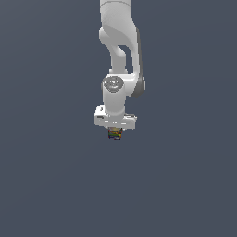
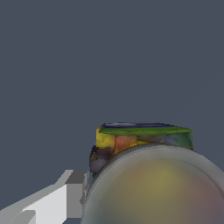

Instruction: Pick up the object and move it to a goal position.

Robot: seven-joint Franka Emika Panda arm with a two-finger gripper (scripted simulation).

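Exterior view: Panda arm w/ gripper (image 1: 115, 131) pointing down; the object (image 1: 115, 134), a tiny banded can, sits directly beneath at 6 o'clock, btwn the jaws; jaws appear clenched on it, contact not resolvable. Wrist view: object (image 2: 131, 142) beside finger (image 2: 72, 192). Likely light, rigid, smooth-sided; grip mid-body across the curved wall. No containers visible.

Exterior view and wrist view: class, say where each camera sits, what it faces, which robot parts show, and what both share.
Exterior view: off the arm, position unknown; faces the white arm, gripper and banded can below it.
Wrist view: on the wrist, looking close at the can; one grey-white finger shows beside it.
Shared: the can and plain grey background.
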